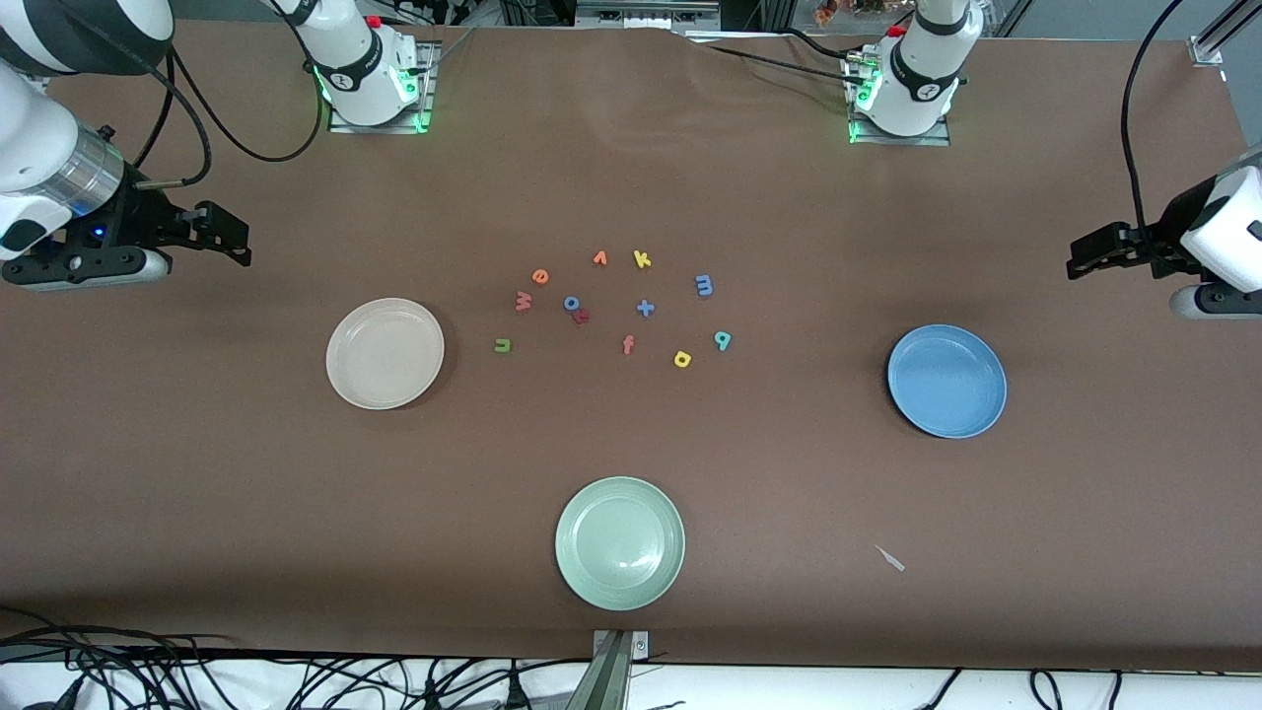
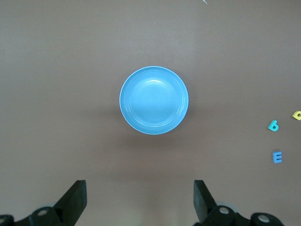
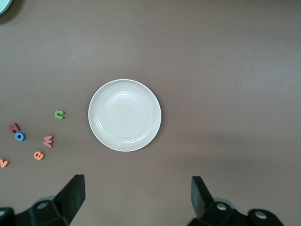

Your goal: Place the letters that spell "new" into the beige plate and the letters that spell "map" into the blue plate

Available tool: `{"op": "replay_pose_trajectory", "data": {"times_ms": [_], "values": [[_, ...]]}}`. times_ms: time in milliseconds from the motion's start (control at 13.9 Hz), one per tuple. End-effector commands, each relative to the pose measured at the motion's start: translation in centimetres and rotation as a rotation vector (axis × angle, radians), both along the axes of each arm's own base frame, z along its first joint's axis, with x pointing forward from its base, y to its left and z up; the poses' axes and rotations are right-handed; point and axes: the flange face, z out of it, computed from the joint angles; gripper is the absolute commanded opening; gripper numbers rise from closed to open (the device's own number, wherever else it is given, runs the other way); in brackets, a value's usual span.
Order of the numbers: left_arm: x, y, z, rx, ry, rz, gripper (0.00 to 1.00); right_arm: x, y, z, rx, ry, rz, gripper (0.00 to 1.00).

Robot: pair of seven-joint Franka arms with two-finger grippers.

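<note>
Wrist views: both grippers' fingers [image 2: 75,200] wide, empty.

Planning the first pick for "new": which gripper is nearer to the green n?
Right. The right gripper hovers at its own end of the table, past the beige plate from the green n; the left gripper hangs at the other end, by the blue plate.

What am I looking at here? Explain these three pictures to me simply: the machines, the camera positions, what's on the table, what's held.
Two robot arms work at a brown table. One picture looks down from across the table; the others come from cameras on each wrist. The left gripper hangs open above the blue plate; the right gripper hangs open above the beige plate. Neither holds anything. Small foam letters lie scattered between those plates. A pale green plate sits nearest the front camera.
</note>
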Motion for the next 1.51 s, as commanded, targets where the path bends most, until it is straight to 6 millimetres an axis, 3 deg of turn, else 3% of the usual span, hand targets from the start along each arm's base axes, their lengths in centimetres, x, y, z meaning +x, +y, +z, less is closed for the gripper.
{"op": "replay_pose_trajectory", "data": {"times_ms": [0, 1149, 1436], "values": [[0.34, -0.14, 0.62, -0.029, -0.012, -0.007, 1.00, -0.88, 0.01, 0.27, 0.017, -0.011, -0.006, 1.00], [0.40, -0.38, 0.60, -0.019, -0.012, -0.006, 1.00, -0.88, 0.01, 0.27, 0.017, -0.011, -0.008, 1.00], [0.67, -0.65, 0.98, -0.019, -0.038, -0.011, 1.00, -1.00, 0.25, -0.48, 0.017, -0.006, -0.032, 1.00]]}}
